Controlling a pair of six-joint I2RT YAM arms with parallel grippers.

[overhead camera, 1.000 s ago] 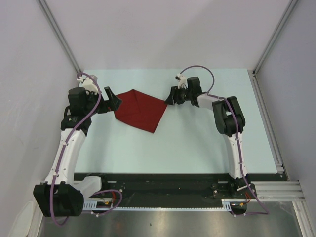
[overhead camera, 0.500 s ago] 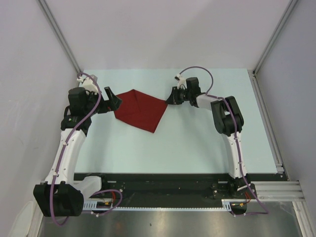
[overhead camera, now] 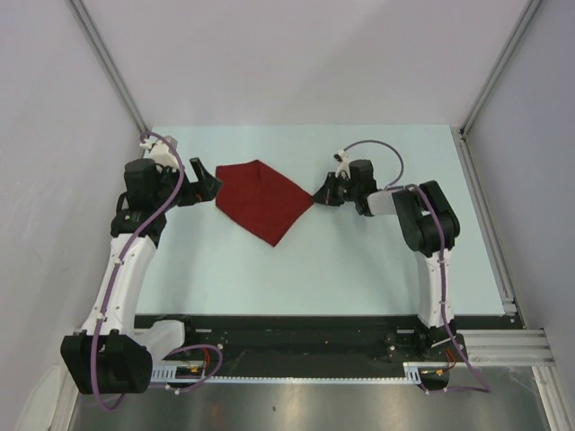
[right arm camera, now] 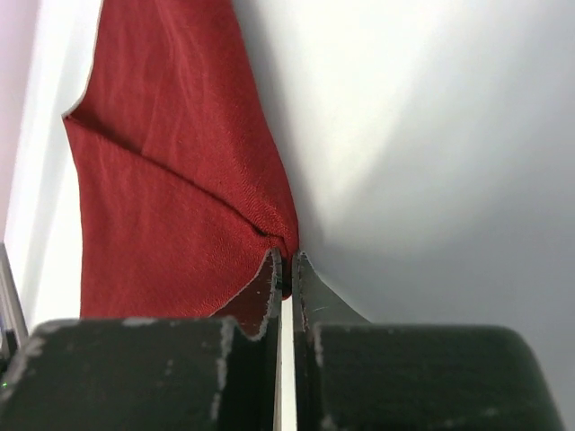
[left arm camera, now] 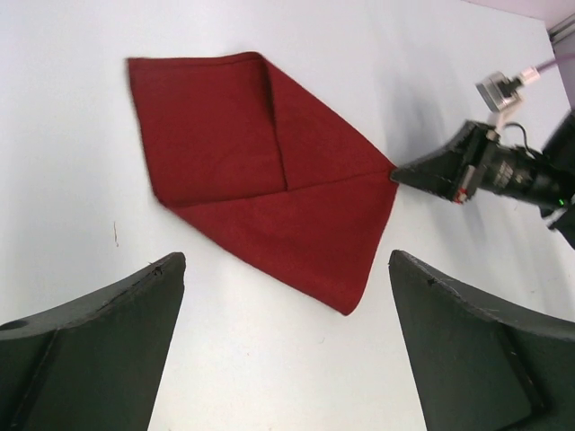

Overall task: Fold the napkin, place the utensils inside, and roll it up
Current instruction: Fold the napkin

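The napkin (overhead camera: 262, 199) is a dark red cloth lying partly folded on the table, its flaps meeting along creases (left arm camera: 269, 180). My right gripper (overhead camera: 316, 195) is shut on the napkin's right corner; the wrist view shows the fabric (right arm camera: 171, 197) pinched between the tips of my right gripper (right arm camera: 287, 260). The same gripper tip (left arm camera: 404, 173) shows at that corner in the left wrist view. My left gripper (overhead camera: 208, 184) hangs open just left of the cloth, touching nothing, with the napkin's near point in view beyond its wide-spread fingers (left arm camera: 117, 332). The utensils are out of view.
The pale table (overhead camera: 359, 269) is bounded by grey walls at the left, back and right, with a metal rail (overhead camera: 485, 215) along its right edge. Both arm bases sit at the near edge.
My right gripper has shut on the napkin's right corner and drawn it a little to the right and nearer. The cloth shifted with it. The left arm has not moved.
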